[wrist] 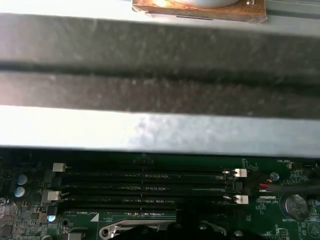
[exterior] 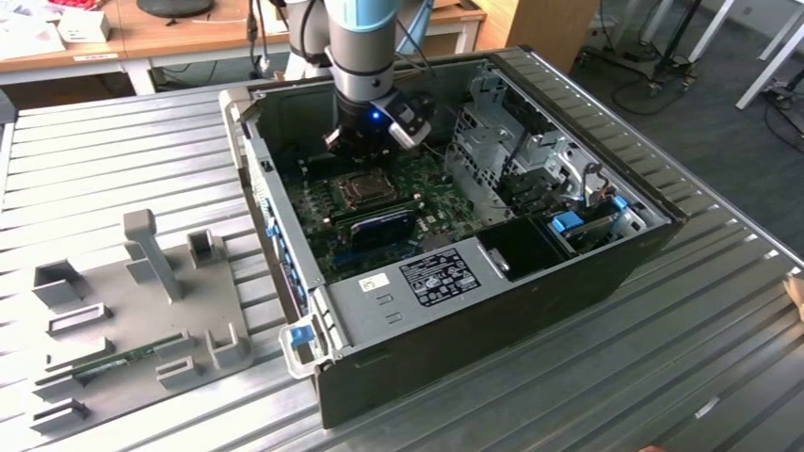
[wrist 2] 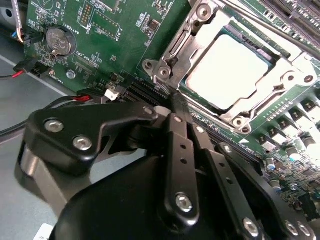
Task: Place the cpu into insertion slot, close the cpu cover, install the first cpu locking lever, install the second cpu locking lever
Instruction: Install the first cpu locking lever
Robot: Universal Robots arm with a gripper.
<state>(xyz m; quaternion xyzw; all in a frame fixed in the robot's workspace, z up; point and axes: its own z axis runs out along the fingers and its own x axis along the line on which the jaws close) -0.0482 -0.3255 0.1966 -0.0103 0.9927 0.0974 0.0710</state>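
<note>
In the exterior view the arm reaches down into an open computer case (exterior: 603, 273), and my gripper (exterior: 358, 146) hangs just behind the insertion slot (exterior: 365, 189) on the green board. The second wrist view shows the cpu (wrist 2: 232, 70), pale and flat, lying in the slot. The silver cpu cover (wrist 2: 182, 42) lies down around it. My gripper (wrist 2: 176, 102) has its black fingers (wrist 2: 179, 145) pressed together, shut. Their tips are at the corner of the cover's frame. Whether they touch a locking lever is hidden. A thin metal rod (wrist 2: 270, 19) runs along the socket's far side.
Long black memory slots (wrist: 145, 187) lie beside the socket, under the case wall (wrist: 150, 130). A coin battery (wrist 2: 59, 40) and red-black wires (wrist 2: 82, 97) sit near the fingers. A drive cage (exterior: 503, 132) fills the case's right part. A grey fixture plate (exterior: 138, 282) lies at the exterior view's left.
</note>
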